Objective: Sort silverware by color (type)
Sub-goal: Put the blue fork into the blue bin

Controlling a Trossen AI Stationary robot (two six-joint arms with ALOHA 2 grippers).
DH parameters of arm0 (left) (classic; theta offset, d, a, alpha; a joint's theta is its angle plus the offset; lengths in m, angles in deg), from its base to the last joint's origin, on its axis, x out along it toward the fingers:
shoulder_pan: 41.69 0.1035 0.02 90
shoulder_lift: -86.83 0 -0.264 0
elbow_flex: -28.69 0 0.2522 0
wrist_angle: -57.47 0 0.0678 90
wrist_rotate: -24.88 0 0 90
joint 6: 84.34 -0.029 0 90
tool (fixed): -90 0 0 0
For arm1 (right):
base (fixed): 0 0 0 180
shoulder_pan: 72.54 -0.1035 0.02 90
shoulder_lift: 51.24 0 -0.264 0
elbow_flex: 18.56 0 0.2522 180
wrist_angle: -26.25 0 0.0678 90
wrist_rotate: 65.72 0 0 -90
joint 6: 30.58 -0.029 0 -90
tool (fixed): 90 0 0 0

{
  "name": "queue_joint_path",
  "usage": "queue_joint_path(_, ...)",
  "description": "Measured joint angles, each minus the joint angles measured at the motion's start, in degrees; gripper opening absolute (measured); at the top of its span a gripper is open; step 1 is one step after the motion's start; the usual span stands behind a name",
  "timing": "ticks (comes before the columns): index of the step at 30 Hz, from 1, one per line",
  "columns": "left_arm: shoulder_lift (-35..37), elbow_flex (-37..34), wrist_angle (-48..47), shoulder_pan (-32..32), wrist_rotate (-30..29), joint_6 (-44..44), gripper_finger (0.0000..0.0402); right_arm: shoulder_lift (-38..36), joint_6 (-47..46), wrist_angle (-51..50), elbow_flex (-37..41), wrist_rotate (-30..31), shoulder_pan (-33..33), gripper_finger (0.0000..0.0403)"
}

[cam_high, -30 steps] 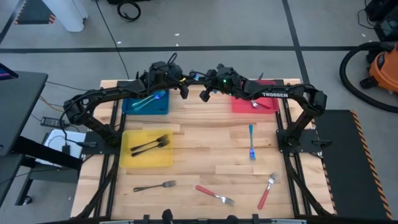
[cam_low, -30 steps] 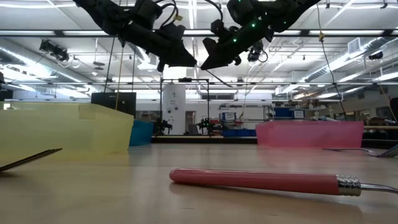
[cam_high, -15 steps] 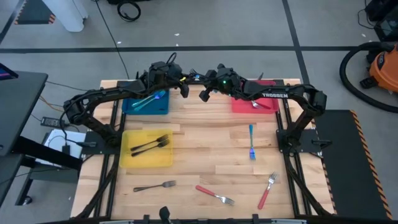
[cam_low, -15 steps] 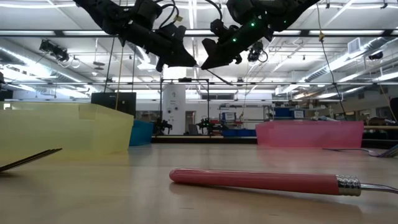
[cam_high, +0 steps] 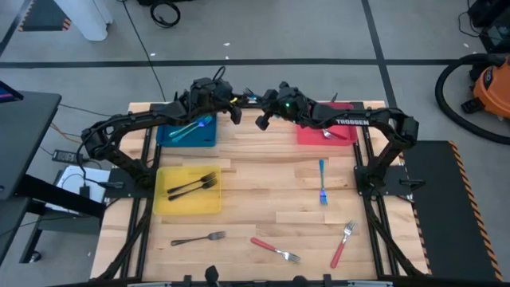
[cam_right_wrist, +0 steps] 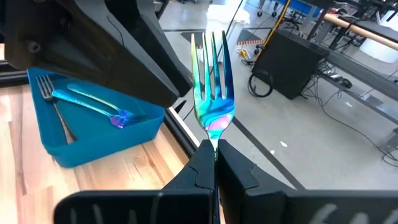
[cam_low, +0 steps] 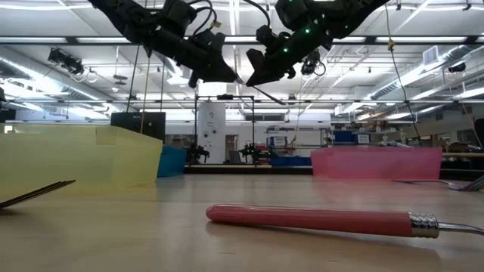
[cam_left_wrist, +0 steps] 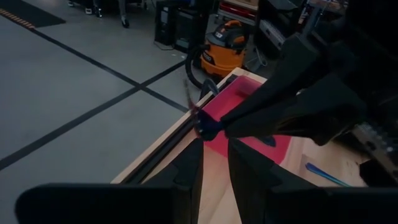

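My right gripper (cam_high: 260,121) hangs high over the table's far edge, shut on a fork (cam_right_wrist: 212,87) with shimmering teal-blue tines. The tines stick out past its fingertips toward my left gripper (cam_high: 237,114). That gripper faces it from the table's left, open, its fingertips (cam_left_wrist: 189,165) close to the fork's tip; I cannot tell whether they touch. Two blue forks lie in the blue tray (cam_high: 187,131), two black ones in the yellow tray (cam_high: 191,191), one in the red tray (cam_high: 327,131). Loose on the wood lie a blue fork (cam_high: 322,182), a black fork (cam_high: 199,238) and two red forks (cam_high: 275,249) (cam_high: 343,244). My right gripper pinches the fork between its two fingers just behind the tines, at the neck (cam_right_wrist: 213,135). The handle sticks out past the far side of the fingers. The fork runs across the fingers, roughly level and pointing toward the table's left, lifted clear of everything.
The three trays sit along the far and left parts of the table; the middle of the wooden top (cam_high: 263,183) is bare. A red fork handle (cam_low: 310,220) lies close to the low camera. An orange vacuum (cam_high: 486,84) stands off the table to the right.
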Motion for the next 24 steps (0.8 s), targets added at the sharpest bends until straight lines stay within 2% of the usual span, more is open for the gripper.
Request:
queue_joint_path(13, 0.0, 0.0, -1.7, 0.0, 0.4, 0.0, 0.0082, -0.2, -0.2, 0.4, 0.0, 0.5, 0.4, 0.0009)
queue_joint_path(24, 0.0, 0.0, 1.6, 0.4, 0.5, 0.3, 0.0082, -0.7, -1.2, 0.8, 0.0, -1.1, -0.8, 0.0009)
